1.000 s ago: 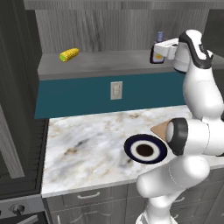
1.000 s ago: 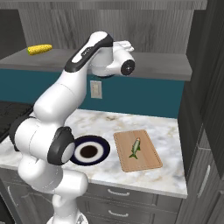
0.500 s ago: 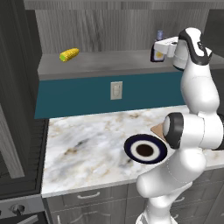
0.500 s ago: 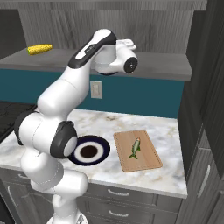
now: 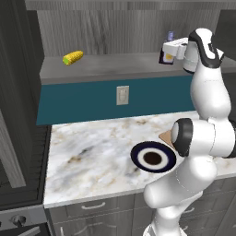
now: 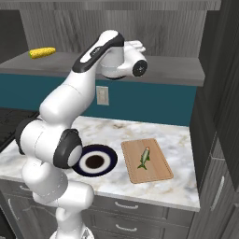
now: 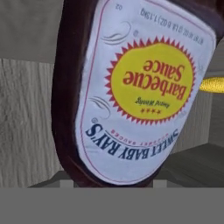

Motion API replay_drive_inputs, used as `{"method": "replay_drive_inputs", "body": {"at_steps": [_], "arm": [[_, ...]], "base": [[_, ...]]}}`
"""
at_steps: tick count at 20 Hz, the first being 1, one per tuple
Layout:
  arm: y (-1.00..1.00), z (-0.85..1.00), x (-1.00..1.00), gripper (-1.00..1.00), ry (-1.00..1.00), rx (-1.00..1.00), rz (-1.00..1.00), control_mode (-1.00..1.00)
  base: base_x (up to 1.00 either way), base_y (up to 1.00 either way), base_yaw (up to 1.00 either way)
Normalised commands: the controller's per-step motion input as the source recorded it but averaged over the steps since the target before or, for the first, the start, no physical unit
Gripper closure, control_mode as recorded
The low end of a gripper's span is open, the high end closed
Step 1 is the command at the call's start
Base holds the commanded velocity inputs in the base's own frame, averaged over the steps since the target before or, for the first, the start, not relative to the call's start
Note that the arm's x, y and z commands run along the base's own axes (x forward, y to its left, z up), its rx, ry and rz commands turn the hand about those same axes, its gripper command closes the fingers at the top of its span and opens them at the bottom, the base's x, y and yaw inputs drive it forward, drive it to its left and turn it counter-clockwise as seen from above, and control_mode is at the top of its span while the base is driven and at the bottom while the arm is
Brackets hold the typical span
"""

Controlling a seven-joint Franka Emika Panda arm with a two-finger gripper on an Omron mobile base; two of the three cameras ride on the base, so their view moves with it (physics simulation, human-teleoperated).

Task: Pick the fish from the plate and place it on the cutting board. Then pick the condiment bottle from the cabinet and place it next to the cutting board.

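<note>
Right base view: fish [image 6: 144, 158] on cutting board [image 6: 158, 175]; plate [image 6: 108, 160] bare.

- Fish [image 6: 144, 158], slender and greenish-silver, lies flat on the cutting board [image 6: 156, 173], just right of the plate [image 6: 105, 152].
- Condiment bottle [image 5: 165, 53], dark brown with a pale cap, stands upright on the cabinet [image 5: 115, 67] shelf, label reading "Barbecue Sauce".

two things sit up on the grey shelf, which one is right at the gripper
The condiment bottle, dark brown with a yellow label, at the shelf's right end by the gripper. The yellow corn cob lies far off to the left.
</note>
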Motion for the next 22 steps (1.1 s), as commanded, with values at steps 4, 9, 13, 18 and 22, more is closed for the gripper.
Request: {"method": "replay_drive_inputs", "body": {"at_steps": [4,9,13,18,22], "arm": [[0.0,0.0,0.0,1.0,0.0,0.0,0.0,-1.0],[0.0,0.0,0.0,1.0,0.0,0.0,0.0,-1.0],[0.0,0.0,-0.04,1.0,0.0,0.0,0.01,-1.0],[0.0,0.04,-0.09,1.0,0.0,0.0,0.0,-1.0],[0.0,0.07,-0.15,1.0,0.0,0.0,0.0,-1.0]], "base": [[0.0,0.0,0.0],[0.0,0.0,0.0],[0.0,0.0,0.0],[0.0,0.0,0.0],[0.0,0.0,0.0]]}}
